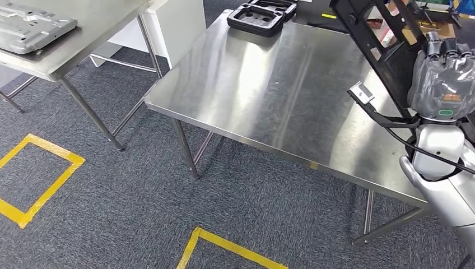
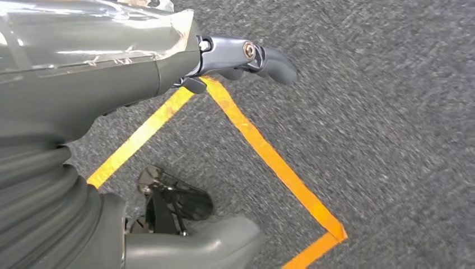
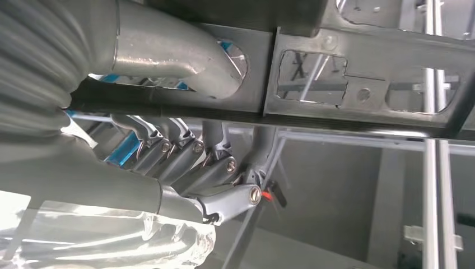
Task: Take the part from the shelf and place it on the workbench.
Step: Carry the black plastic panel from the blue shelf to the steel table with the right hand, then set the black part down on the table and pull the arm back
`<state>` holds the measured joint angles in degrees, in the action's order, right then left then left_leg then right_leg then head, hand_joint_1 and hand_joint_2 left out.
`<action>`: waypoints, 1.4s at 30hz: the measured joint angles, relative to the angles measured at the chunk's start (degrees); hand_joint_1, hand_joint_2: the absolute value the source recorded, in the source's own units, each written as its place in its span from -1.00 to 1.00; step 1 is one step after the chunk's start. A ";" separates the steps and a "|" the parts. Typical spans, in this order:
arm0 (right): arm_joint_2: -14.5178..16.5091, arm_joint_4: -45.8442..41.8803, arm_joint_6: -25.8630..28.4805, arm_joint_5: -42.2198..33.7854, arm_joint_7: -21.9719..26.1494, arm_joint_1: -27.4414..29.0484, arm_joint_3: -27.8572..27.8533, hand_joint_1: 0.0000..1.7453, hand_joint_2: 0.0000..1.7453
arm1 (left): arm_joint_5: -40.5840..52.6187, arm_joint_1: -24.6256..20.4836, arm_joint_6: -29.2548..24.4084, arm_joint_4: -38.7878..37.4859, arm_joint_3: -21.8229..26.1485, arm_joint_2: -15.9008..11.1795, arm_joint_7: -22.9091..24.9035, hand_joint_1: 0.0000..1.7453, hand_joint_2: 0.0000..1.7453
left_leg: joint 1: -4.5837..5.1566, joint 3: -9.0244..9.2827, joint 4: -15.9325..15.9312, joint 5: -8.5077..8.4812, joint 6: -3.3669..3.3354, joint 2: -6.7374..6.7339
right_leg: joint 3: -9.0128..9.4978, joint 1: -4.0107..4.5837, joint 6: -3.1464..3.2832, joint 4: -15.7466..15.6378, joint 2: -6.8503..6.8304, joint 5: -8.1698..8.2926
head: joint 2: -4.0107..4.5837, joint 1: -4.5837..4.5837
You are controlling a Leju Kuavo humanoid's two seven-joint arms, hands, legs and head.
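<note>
The part (image 1: 386,50) is a long black frame with cut-out windows, held tilted above the right side of the steel workbench (image 1: 269,89). My right hand (image 1: 445,78), wrapped in clear plastic, grips it at the right edge of the head view. In the right wrist view the thumb lies over the part (image 3: 364,61) and the fingers (image 3: 190,165) curl under its rail. My left hand (image 2: 112,84) hangs above the carpet holding nothing, its fingers and thumb apart.
A black moulded tray (image 1: 260,17) sits at the far end of the workbench. To the left, a second steel table carries a grey metal panel (image 1: 28,25). Yellow tape squares (image 1: 39,179) mark the carpet. A black cable with a small grey block (image 1: 361,92) hangs by my right arm.
</note>
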<state>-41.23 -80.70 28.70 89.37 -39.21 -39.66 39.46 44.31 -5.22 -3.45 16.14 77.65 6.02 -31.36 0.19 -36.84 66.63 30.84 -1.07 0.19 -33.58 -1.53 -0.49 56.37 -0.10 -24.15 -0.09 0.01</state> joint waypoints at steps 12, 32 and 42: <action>-0.50 -0.16 -1.84 0.00 0.00 3.41 -2.23 1.00 1.00 | 0.12 -0.16 0.56 -0.11 -0.31 -0.48 0.01 -1.00 1.00 | 0.29 1.29 -10.02 -7.40 -2.69 0.03 | 3.39 0.94 -2.01 1.07 0.58 -3.25 | 0.00 -0.11; 0.35 0.05 -2.28 0.00 0.00 5.39 -2.79 1.00 1.00 | -0.43 -0.60 0.75 -0.15 -0.44 -0.40 0.07 -1.00 1.00 | -0.31 -3.31 5.03 1.24 0.20 0.20 | 0.88 0.45 0.83 -0.49 0.09 -0.46 | 0.00 -0.15; 2.44 2.68 -1.72 0.00 0.00 4.87 -1.79 1.00 1.00 | -0.88 -0.61 0.85 -0.14 -0.44 -0.54 0.21 -1.00 1.00 | -0.24 1.15 -9.66 -7.20 -1.51 0.04 | 3.35 0.98 -1.38 -0.63 0.34 -3.33 | 0.00 -0.18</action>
<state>-38.80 -78.01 26.98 89.37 -39.21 -34.80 37.67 43.43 -5.83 -2.60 16.00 77.22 5.48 -31.15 -0.04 -35.69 56.97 23.63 -2.58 0.24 -30.24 -0.55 -1.88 55.75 0.24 -27.48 -0.09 -0.17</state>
